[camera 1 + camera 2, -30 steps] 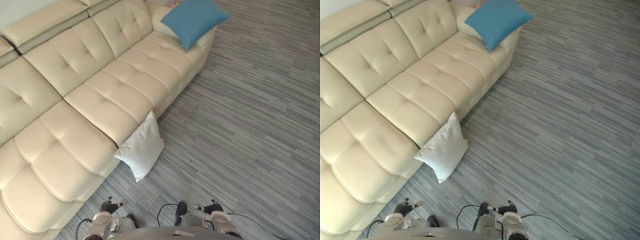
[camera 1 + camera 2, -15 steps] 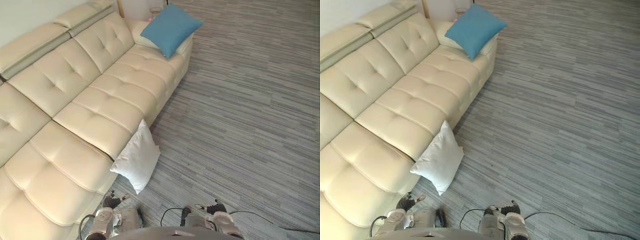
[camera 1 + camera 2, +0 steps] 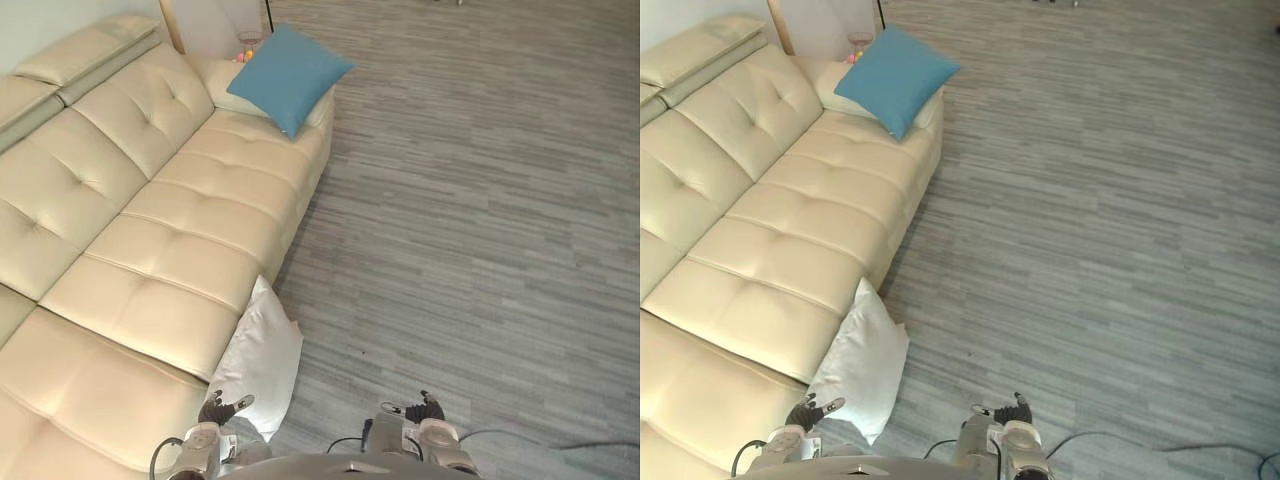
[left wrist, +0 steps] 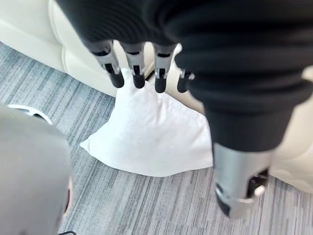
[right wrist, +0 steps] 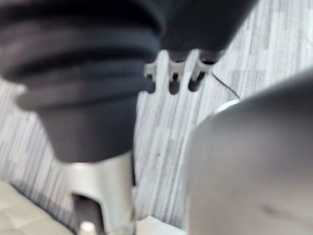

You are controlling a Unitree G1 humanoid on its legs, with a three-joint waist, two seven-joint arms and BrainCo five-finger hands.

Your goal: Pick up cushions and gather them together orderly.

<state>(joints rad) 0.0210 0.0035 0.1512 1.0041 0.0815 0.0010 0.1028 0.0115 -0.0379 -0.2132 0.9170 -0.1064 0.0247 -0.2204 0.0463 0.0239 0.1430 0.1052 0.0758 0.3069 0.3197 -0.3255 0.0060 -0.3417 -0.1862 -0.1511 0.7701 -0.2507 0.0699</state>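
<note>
Two hands hang at the bottom edge of the left eye view. The left hand [image 3: 220, 409] has its fingers [image 4: 116, 76] straight and loosely spread, holding nothing. The right hand [image 3: 422, 410] hangs lower centre-right over the grey striped carpet [image 3: 470, 230], its fingers [image 5: 172, 73] likewise straight and empty. There are two cushions, one white and one blue. The white cushion [image 3: 262, 355] stands on the carpet at lower left of centre, leaning against the front of the cream tufted sofa [image 3: 170, 230]. It sits diamond-wise, one corner pointing toward the top of the frame along the sofa's front edge, so its long diagonal runs roughly bottom to top. In the left wrist view the left hand's dark fingertips hang in front of the cushion's sofa-side edge, not curled round it; whether they touch it cannot be told. The right hand is well apart from it. The one sofa stretches from lower left to upper centre. At its far end, upper centre-left, the blue cushion [image 3: 288, 76] lies tilted, one corner pointing toward the seat, resting on a cream pad [image 3: 222, 88] that may be a cushion or the armrest.
</note>
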